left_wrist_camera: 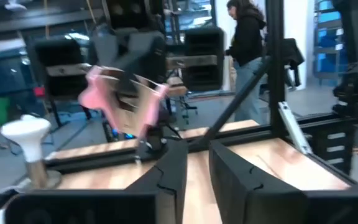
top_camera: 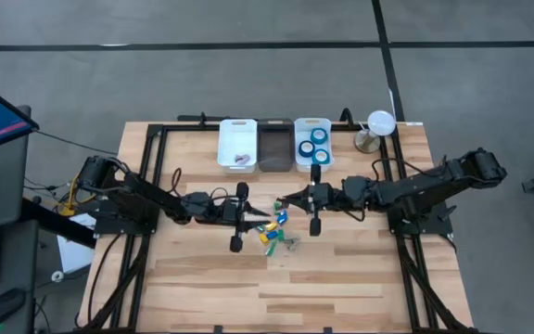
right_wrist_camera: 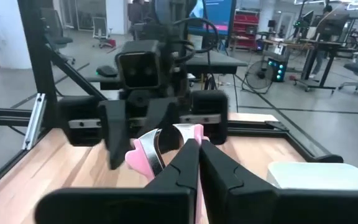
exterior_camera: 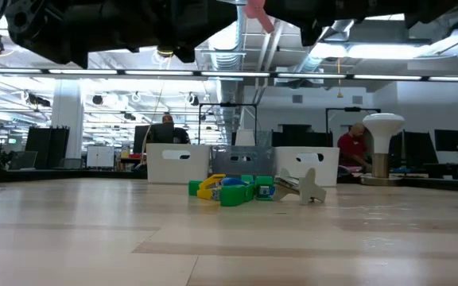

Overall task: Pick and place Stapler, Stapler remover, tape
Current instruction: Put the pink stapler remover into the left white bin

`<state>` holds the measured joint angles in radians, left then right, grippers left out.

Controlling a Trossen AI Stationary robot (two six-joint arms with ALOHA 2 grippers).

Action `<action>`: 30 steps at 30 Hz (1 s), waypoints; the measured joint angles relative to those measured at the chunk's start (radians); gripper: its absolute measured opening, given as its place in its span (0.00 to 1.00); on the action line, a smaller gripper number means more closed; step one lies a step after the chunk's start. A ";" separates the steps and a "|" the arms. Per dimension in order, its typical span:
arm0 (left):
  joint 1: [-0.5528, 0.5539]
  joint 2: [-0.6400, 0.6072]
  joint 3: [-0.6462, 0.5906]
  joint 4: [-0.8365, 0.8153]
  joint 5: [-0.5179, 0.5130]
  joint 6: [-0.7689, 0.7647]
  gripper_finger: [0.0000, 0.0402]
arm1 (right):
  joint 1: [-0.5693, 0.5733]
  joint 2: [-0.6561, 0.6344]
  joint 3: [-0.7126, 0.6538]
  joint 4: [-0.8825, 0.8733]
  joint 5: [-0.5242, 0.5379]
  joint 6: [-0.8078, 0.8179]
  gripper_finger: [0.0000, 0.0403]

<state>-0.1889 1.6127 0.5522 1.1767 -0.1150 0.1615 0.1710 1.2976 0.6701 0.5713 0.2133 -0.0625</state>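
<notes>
A pink stapler remover hangs in the air above the table's middle, with my right gripper shut on it; the low view shows it high up. My left gripper faces it from the left, a little lower, its fingers a narrow gap apart with nothing between them. A heap of small green, yellow and blue staplers lies on the table below and between the two grippers. Blue tape rolls lie in the right white bin at the back. My right gripper pinches the pink stapler remover between its two fingers, which lie level and point toward the table's left. A pink edge shows just past the fingertips, and another pink part sticks out to one side. It is lifted clear of the table.
Three bins stand in a row at the table's far edge: a white one, a dark one and the white one with the tape. A white lamp-like stand is at the far right. A pale grey piece lies beside the heap.
</notes>
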 joint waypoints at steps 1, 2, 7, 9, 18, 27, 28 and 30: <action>0.004 0.000 0.003 0.000 -0.002 0.016 0.18 | 0.003 0.000 0.000 0.000 0.000 0.000 0.00; 0.008 0.000 0.006 -0.002 -0.001 0.027 0.19 | 0.006 0.000 0.000 0.001 0.000 0.000 0.00; 0.022 0.000 0.023 -0.002 -0.010 0.045 0.25 | 0.013 0.000 0.000 0.001 0.000 0.000 0.00; 0.026 0.000 0.033 -0.002 -0.012 0.044 0.26 | 0.013 0.000 0.000 0.001 0.000 0.000 0.00; 0.040 0.000 0.075 -0.005 -0.012 0.044 0.26 | 0.003 0.000 0.000 0.010 -0.002 -0.012 0.00; 0.040 0.000 0.077 -0.025 -0.011 0.041 0.26 | 0.003 0.000 0.000 0.042 0.000 -0.027 0.00; 0.040 0.000 0.077 -0.027 -0.011 0.041 0.26 | 0.003 0.000 0.000 0.046 0.001 -0.027 0.00; 0.040 0.000 0.077 -0.027 -0.011 0.041 0.26 | 0.003 0.000 0.000 0.047 0.001 -0.027 0.00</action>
<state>-0.1490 1.6127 0.6292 1.1492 -0.1261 0.2020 0.1738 1.2972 0.6701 0.6184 0.2140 -0.0891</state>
